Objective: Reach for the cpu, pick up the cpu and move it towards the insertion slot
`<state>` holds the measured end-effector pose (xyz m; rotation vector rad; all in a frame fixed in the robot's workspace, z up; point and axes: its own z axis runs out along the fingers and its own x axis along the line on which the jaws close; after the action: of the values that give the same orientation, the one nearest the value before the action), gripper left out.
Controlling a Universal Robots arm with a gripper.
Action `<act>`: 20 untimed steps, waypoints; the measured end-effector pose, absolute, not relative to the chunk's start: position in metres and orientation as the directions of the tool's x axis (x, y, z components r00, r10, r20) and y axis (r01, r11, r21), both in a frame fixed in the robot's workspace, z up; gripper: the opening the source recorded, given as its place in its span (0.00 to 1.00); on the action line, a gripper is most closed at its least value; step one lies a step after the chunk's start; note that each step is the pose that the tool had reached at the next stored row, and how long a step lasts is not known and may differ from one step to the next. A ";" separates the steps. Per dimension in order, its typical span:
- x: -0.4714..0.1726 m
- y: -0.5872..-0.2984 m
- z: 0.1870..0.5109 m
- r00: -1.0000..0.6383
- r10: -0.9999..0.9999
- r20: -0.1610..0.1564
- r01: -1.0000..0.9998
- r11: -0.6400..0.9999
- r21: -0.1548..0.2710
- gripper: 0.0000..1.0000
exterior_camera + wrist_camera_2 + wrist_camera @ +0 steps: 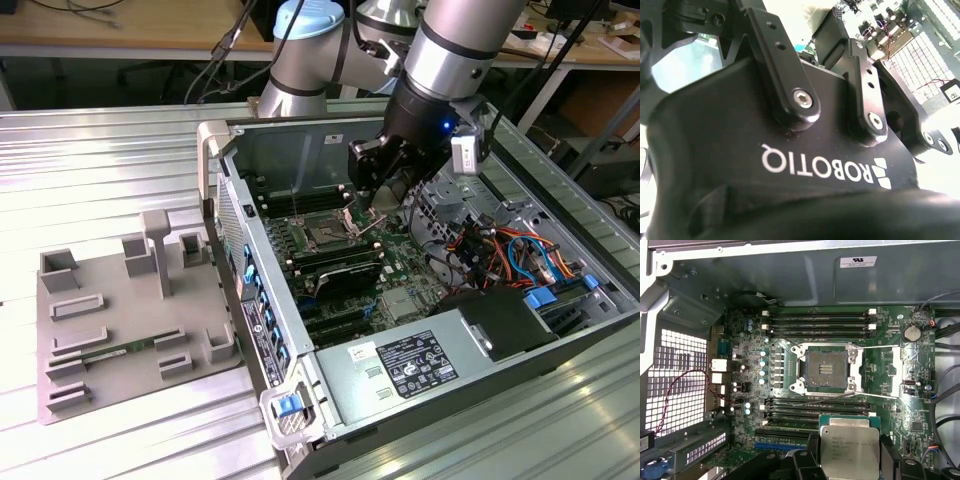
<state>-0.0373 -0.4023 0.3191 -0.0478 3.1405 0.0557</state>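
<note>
Silver-topped flat square cpu [849,446] sits pinched between my black fingers [888,452], held above the green motherboard [890,370], short of the open square insertion slot [826,369] with its dark centre and silver bracket.
</note>
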 end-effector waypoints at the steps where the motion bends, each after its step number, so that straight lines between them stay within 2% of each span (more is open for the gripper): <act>1: -0.037 -0.402 0.319 -1.000 -0.030 -0.001 -0.030 0.999 0.035 0.55; 20: -0.028 -0.395 0.318 -1.000 -0.030 -0.001 -0.030 0.999 0.035 0.55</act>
<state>-0.0281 -0.3945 0.3178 -0.0478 3.1404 0.0558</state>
